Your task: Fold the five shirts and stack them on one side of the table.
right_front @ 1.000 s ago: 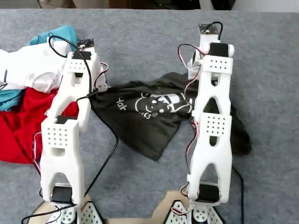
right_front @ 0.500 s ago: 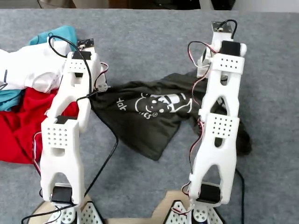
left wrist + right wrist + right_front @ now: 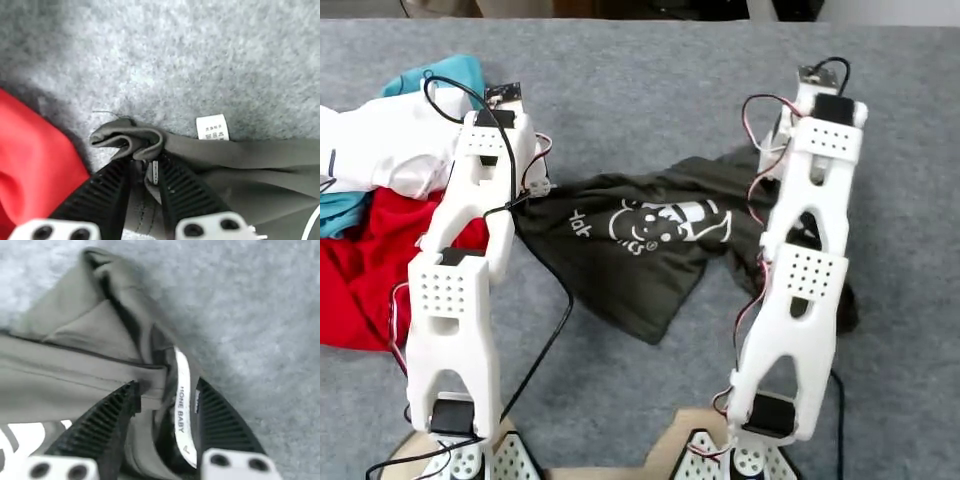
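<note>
Clearly dark shirt [image 3: 640, 270] clamped at one edge by left gripper [image 3: 144, 161], right gripper [image 3: 167, 387] open over opposite edge

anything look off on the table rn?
Nothing damaged. The dark shirt lies crumpled and skewed, its far edge pinched by the left gripper only. The red shirt, white shirt and teal shirt sit in an unfolded heap beside it. A black cable lies along the dark shirt's edge.

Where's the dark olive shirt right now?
In the high view the dark olive shirt lies mid-table between the arms, pinched by the left gripper, with the right gripper open over it, the red shirt beside its left end.
</note>
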{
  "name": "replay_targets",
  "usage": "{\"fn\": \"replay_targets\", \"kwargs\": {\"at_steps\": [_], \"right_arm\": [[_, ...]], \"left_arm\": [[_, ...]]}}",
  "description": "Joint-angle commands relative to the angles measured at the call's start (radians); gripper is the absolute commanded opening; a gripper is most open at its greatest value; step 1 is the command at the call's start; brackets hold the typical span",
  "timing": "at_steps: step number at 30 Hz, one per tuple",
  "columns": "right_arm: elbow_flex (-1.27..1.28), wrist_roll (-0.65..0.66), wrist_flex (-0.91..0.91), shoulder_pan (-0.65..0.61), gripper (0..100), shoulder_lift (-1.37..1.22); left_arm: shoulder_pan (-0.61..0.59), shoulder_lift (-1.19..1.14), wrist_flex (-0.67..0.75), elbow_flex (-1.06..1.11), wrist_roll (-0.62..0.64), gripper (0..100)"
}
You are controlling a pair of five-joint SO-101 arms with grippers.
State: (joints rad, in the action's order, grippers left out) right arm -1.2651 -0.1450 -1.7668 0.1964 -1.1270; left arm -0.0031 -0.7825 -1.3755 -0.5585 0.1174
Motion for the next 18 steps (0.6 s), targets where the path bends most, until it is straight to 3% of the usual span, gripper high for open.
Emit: {"fn": "replay_targets", "kwargs": {"at_steps": [1,18], "right_arm": [[0.004,-0.006,0.008,0.015,19.2,0.09],[0.002,0.0,0.037,-0.081,19.2,0.051]], "left_arm": [[-0.02,0.001,0.023,-0.003,-0.011,2],[-0.02,0.001,0.023,-0.003,-0.011,2]]}}
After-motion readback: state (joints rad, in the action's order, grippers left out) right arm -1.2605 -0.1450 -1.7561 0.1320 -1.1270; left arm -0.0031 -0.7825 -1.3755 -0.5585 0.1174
